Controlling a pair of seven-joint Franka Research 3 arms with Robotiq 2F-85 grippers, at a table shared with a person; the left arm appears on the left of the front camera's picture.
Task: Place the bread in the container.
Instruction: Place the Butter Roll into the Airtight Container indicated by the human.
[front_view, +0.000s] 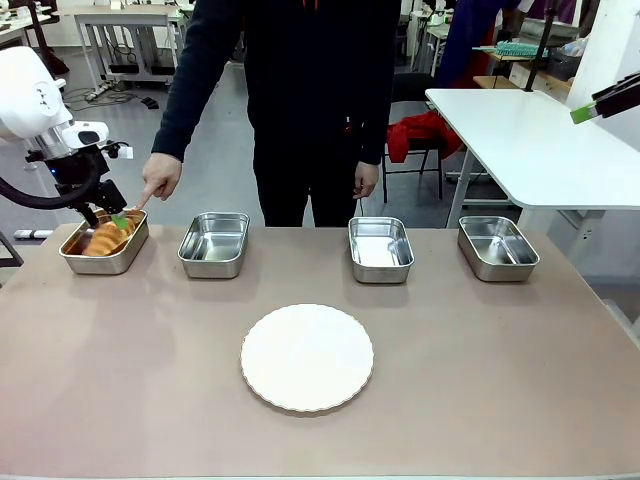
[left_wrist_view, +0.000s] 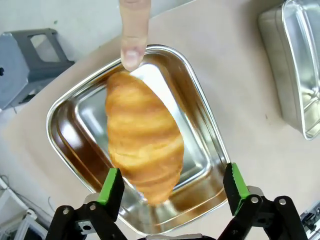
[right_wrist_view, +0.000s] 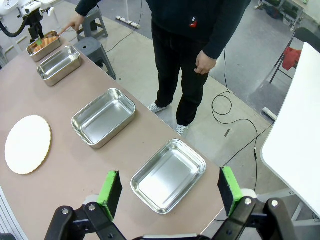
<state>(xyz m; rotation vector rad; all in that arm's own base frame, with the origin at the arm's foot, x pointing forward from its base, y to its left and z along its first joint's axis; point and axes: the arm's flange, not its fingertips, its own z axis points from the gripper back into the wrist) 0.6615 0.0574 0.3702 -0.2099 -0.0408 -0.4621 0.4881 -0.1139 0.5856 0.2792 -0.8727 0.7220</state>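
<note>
My left tool (left_wrist_view: 172, 187) gapes wide just above the bread (left_wrist_view: 144, 146), which lies inside the leftmost container (left_wrist_view: 210, 145) beside the person's pointing finger (left_wrist_view: 133, 42), so I should lift straight up, avoiding both.

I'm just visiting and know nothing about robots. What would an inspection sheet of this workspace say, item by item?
Surface: brownish tabletop, flat.
Job's things: golden-brown ridged croissant lies in the leftmost shallow stainless-steel pan; a person's fingertip points at that pan's rim.
Clutter: three more alike steel pans, bare inside; round white scalloped plate.
Grippers: left gripper open just above the croissant, pads apart from it; right gripper open, holding nothing, above the rightmost pan.
Cables: black cable on the floor behind the person.
Surroundings: white side table, red cloth on a chair.
</note>
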